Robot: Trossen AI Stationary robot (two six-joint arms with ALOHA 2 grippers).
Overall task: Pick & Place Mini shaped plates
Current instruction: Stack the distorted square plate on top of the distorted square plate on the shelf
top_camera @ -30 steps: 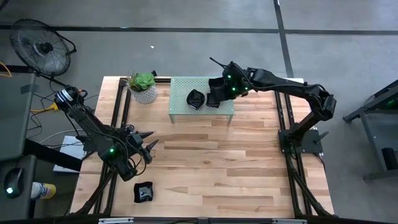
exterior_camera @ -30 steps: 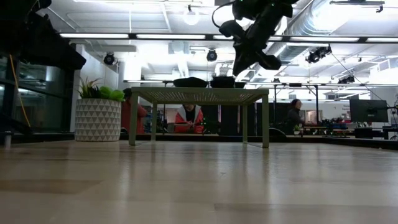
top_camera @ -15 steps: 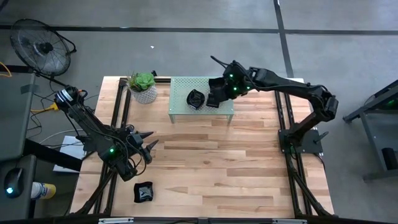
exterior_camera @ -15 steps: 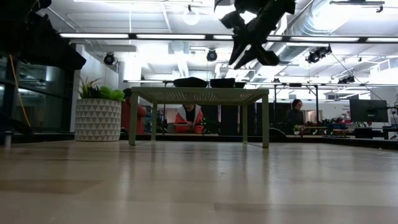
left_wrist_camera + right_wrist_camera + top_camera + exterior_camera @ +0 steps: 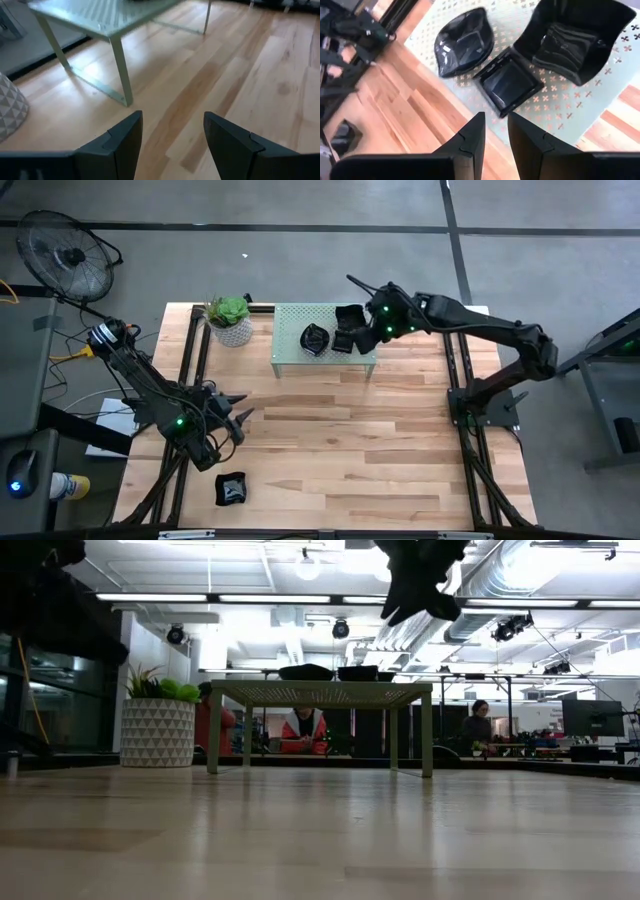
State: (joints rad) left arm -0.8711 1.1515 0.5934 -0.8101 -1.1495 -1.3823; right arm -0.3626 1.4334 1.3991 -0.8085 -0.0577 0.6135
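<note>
Three glossy black mini plates sit close together on a pale green perforated stand (image 5: 300, 330) at the table's far edge: a leaf-shaped plate (image 5: 464, 42), a small square plate (image 5: 509, 82) and a larger rounded plate (image 5: 577, 35). A fourth black plate (image 5: 231, 488) lies alone on the wood near the front edge. They look rigid, light, slick and likely chippable; the raised rim seems the best hold. The right gripper (image 5: 493, 142) hangs above the stand's edge, fingers slightly parted, holding nothing. The left gripper (image 5: 172, 137) waits low over the table's left side, spread and empty. A white-potted plant (image 5: 231, 320) stands beside the stand.
</note>
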